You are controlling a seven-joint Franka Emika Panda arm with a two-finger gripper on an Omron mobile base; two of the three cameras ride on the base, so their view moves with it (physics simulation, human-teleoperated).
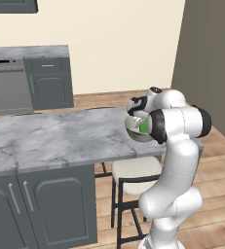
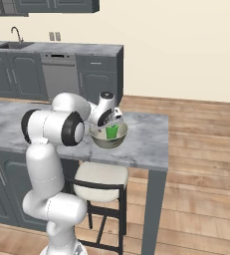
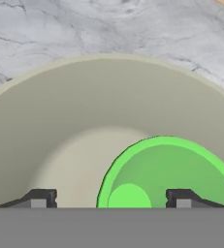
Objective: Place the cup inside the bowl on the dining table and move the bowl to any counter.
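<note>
Partly hidden bowl point(image 2: 108, 140) on dining table point(image 2: 146, 134), cup point(image 2: 111, 132) inside, fingers point(image 3: 38, 198) spread apart, tips cut off.

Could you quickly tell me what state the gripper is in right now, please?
Gripper: open, fingertips apart just above the bowl, with the cup standing inside it.

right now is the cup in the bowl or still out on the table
In the bowl: the cup stands upright inside it, mouth up, ringed by the bowl's cream wall in the hand view.
</note>
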